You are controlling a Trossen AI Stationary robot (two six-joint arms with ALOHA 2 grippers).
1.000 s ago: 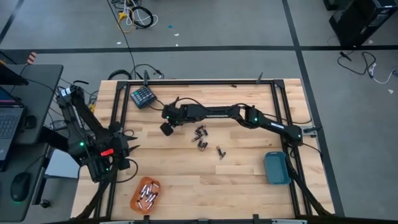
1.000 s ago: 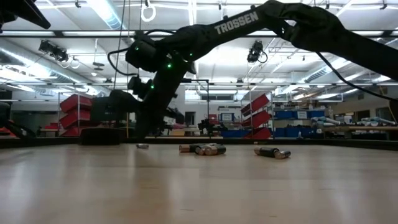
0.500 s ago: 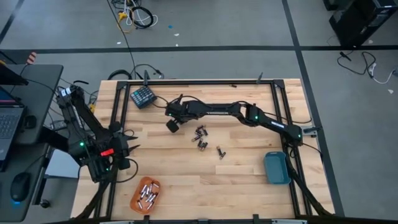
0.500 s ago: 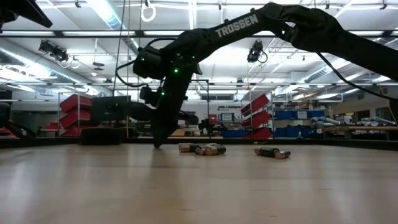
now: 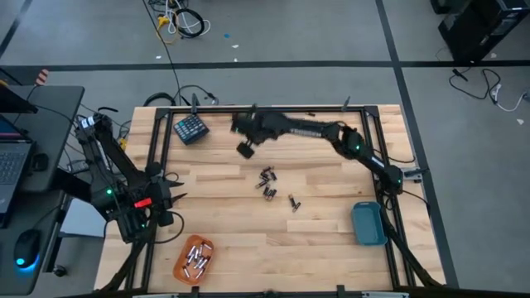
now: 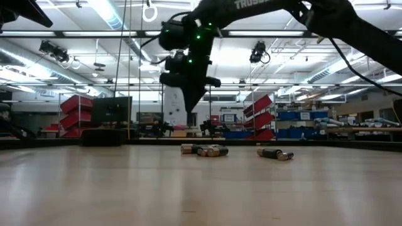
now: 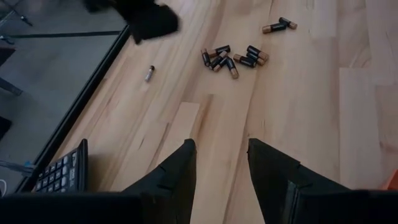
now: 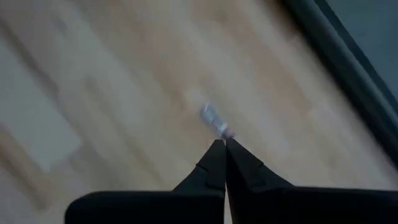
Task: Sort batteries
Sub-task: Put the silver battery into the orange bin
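The right gripper has risen off the table, swinging toward its far edge.

Light is bright and even, coming from the long ceiling lamps seen in the low view, and shadows on the wooden table are soft. The right wrist view is strongly blurred, the low view's foreground out of focus.
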